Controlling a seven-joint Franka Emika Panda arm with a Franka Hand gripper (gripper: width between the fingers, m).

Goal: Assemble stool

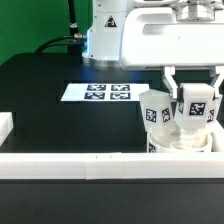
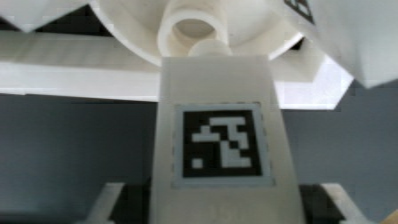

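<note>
No legible text — coded tags only

Black bench (image 1: 50, 110): marker board (image 1: 97, 92) mid-bench, seat (image 1: 180, 147) at near-right corner against border rail (image 1: 70, 164).

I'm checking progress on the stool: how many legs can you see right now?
3. Two white blocky plastic legs with tags stand on the round white seat; the other is between the tool's fingers beside them.
</note>
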